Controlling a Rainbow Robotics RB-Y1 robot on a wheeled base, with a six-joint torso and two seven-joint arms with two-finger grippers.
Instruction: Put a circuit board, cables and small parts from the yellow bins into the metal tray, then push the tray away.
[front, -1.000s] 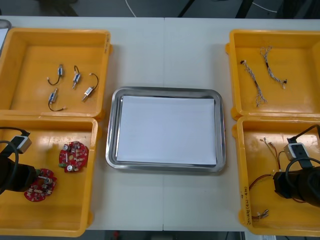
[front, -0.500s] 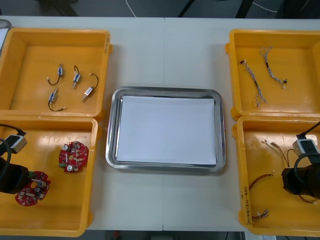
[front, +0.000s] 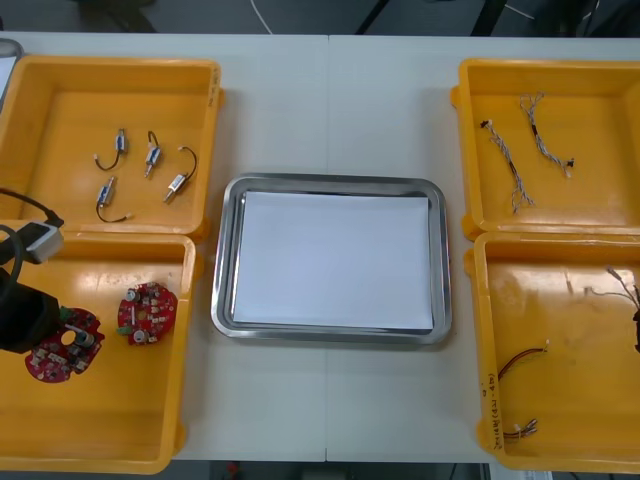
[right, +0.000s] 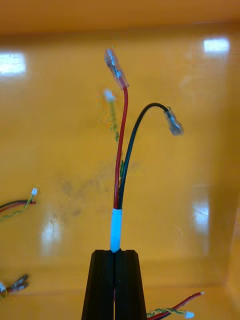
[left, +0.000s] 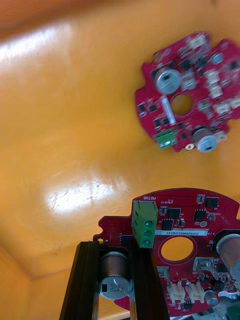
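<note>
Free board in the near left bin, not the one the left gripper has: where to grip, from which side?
The free board lies flat on the bin floor, so its thin rim gives fingers little to pinch. Probably best: come straight down and pinch one of its raised silver cylinders, which stand proud. The left gripper holds the other board that way.

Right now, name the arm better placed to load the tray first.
Left, narrowly: left gripper, shut on a circuit board, looks slightly nearer the metal tray than right gripper, shut on a cable.
</note>
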